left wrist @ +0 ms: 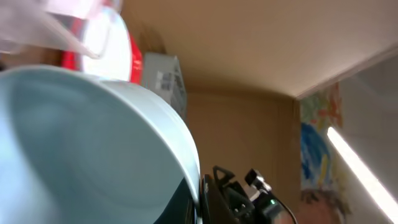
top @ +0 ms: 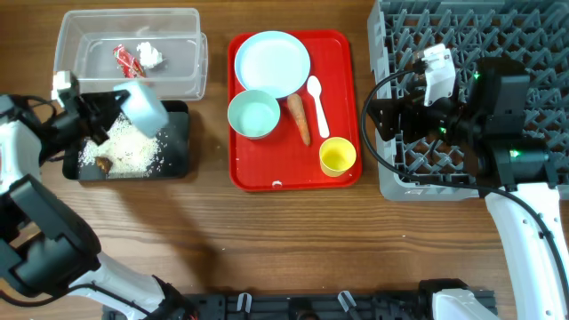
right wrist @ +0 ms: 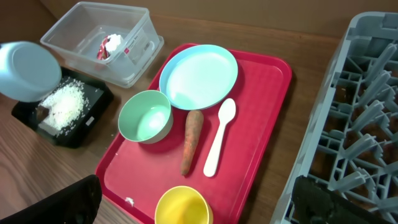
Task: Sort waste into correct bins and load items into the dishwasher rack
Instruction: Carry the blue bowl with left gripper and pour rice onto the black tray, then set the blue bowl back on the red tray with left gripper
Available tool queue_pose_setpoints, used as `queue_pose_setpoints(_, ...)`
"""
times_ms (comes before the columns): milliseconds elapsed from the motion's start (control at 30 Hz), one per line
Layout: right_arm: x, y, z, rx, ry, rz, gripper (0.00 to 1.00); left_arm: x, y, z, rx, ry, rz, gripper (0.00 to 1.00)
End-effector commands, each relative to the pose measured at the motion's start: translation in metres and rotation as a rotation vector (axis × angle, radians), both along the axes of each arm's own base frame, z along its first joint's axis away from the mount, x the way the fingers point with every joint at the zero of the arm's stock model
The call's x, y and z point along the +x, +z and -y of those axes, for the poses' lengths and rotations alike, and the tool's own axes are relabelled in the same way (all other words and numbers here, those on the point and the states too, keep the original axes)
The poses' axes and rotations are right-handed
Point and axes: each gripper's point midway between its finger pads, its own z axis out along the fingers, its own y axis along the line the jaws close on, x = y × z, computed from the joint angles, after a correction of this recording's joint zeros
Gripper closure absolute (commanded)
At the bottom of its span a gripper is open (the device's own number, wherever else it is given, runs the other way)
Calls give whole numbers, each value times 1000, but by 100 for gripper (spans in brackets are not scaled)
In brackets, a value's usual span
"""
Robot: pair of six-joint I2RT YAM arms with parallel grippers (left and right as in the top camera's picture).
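My left gripper is shut on a pale blue bowl, tipped upside down over the shallow black bin; the bowl fills the left wrist view. White rice grains and a brown food lump lie in the black bin. The clear bin holds a red wrapper and white tissue. On the red tray are the plate, second bowl, carrot, white spoon and yellow cup. My right gripper is open above the grey rack.
The grey dishwasher rack stands at the right, beside the tray, with my right arm over it. Bare wooden table lies along the front. A small white scrap sits on the tray's front edge.
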Motion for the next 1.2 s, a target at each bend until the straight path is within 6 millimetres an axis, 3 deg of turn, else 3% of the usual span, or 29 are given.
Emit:
queue_pose_setpoints(0, 4, 5, 1, -7, -6, 15, 0, 7, 7, 2, 59, -10, 49, 96)
queue_pose_setpoints(167, 3, 2, 4, -18, -19, 4, 0, 5, 21, 5, -25, -22, 69, 96)
queue_pose_setpoints(333, 4, 2, 4, -20, -20, 5, 0, 5, 23, 25, 99, -55, 73, 96)
queue_pose_setpoints(533, 7, 6, 4, -17, -22, 26, 0, 0, -26, 119, 731, -234, -38, 96)
queue_pose_setpoints(667, 8, 7, 4, -16, -22, 33, 0, -24, -50, 203, 1032, -435, 18, 96)
queue_pose_setpoints(733, 8, 7, 4, -15, -23, 32, 0, -38, -61, 227, 1170, -493, 35, 96)
queue_pose_setpoints(900, 8, 7, 4, -15, -23, 32, 0, -66, -81, 269, 1450, -553, 83, 96)
queue_pose_setpoints(933, 7, 7, 4, -11, -27, 25, 0, -73, -100, 286, 1569, -596, 125, 96)
queue_pose_setpoints(1167, 6, 5, 4, -12, -26, 14, 0, -97, -144, 310, 1644, -746, 112, 96)
